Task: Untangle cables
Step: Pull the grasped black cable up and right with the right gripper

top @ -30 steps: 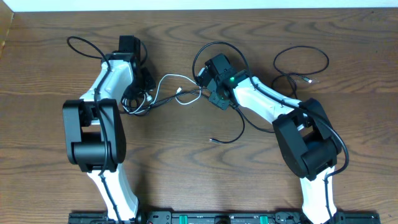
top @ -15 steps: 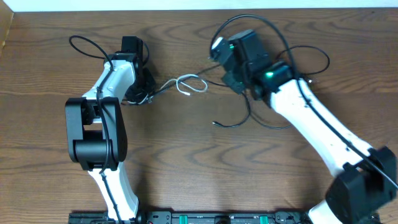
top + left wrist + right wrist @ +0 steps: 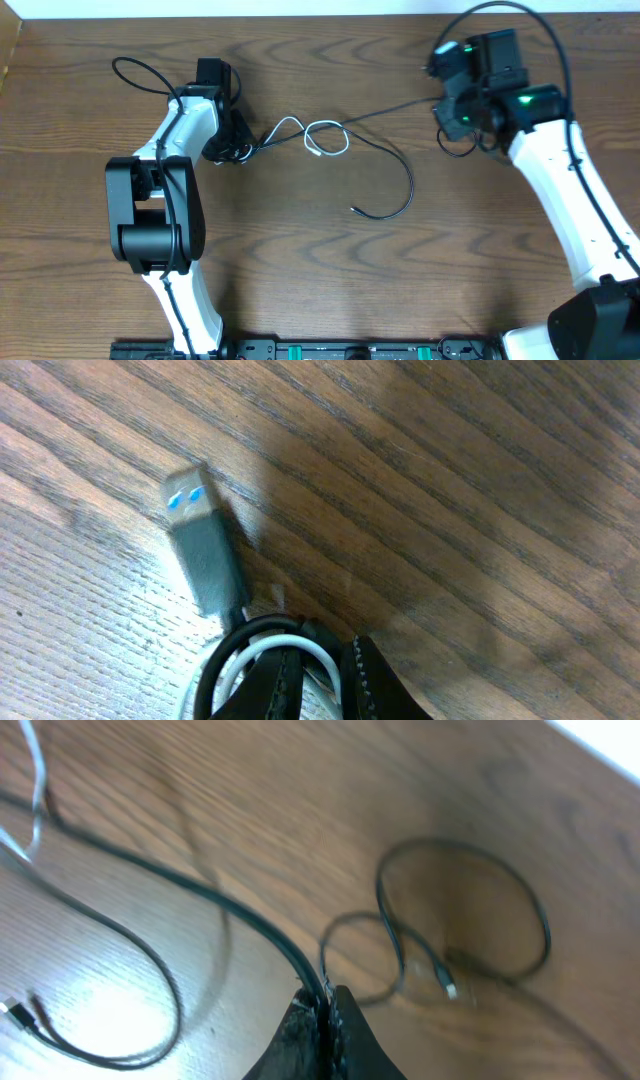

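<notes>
Left end effector [image 3: 234, 150]: clamping tangled bundle of thin black and white cords [image 3: 262, 644], toward far-left of brown wooden worktop [image 3: 300, 270].
Right end effector [image 3: 322, 1003]: pinching thin black cord [image 3: 390, 105], near far-right corner.
Cord axis: stretching left-right between both end effectors.

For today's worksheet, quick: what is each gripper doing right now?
Left gripper: closed on a bunch of cables, white and black.
Right gripper: closed on a black cable.
</notes>
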